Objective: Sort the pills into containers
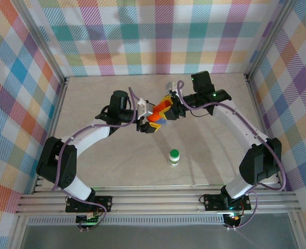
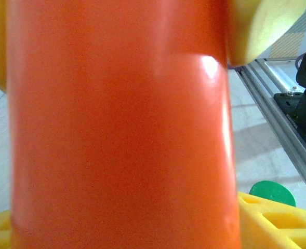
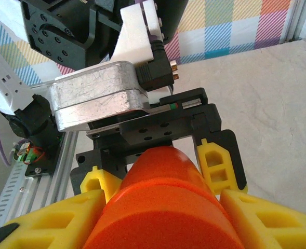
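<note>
Pill bottle (image 1: 160, 110), orange and smooth-sided, hangs in the air above the middle of the table, pinched across its body by the yellow fingers of the right pincer (image 1: 167, 107). In the right wrist view those fingers (image 3: 49, 220) press on both flanks of the bottle (image 3: 163, 207). The left pincer (image 1: 150, 121) meets it from the other side. Its yellow fingers (image 3: 215, 162) straddle the bottle's far end very closely, but I cannot tell whether they already bear on it. From the left wrist the bottle (image 2: 121, 129) is a glossy orange wall.

It looks like light, stiff plastic, probably slick, so a grip across the round body could slip or twist. The safer hold is square across the widest part, with the other pincer taking the end that has to turn or lift off.

Further out, a green-capped bottle (image 1: 174, 156) stands upright on the table (image 1: 106, 166), well apart from both pincers.
</note>
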Controlling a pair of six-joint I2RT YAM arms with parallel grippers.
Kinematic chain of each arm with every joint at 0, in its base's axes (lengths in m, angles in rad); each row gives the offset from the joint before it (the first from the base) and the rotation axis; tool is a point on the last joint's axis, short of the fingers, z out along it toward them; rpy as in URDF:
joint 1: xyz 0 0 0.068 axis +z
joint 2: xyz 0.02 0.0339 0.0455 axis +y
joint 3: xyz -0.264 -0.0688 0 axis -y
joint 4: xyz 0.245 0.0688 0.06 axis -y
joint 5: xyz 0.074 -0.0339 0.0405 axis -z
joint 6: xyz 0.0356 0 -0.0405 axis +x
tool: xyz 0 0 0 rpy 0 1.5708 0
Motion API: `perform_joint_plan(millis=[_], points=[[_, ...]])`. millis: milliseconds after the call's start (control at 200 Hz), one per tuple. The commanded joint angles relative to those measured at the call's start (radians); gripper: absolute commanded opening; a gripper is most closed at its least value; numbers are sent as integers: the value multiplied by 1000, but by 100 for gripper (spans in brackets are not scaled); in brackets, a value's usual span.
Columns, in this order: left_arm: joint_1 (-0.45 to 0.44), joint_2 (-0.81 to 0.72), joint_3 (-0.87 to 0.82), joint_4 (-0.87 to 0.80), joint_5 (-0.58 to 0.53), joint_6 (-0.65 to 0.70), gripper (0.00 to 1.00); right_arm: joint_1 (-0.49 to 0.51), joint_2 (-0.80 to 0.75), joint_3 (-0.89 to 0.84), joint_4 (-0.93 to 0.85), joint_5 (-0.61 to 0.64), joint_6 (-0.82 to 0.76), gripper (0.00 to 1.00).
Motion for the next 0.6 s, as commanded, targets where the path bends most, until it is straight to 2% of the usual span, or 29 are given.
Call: perform_joint_plan(millis=[0,415,595], points=[[-12,-36,36,17,31,2,69,5,-29,-5,3,-56,-14,31],[-26,-50,51,-16,27,18,63,10,-23,8,-17,-68,-23,32],[-27,-54,51,-28,24,30,54,10,-23,21,-36,-56,-32,33]])
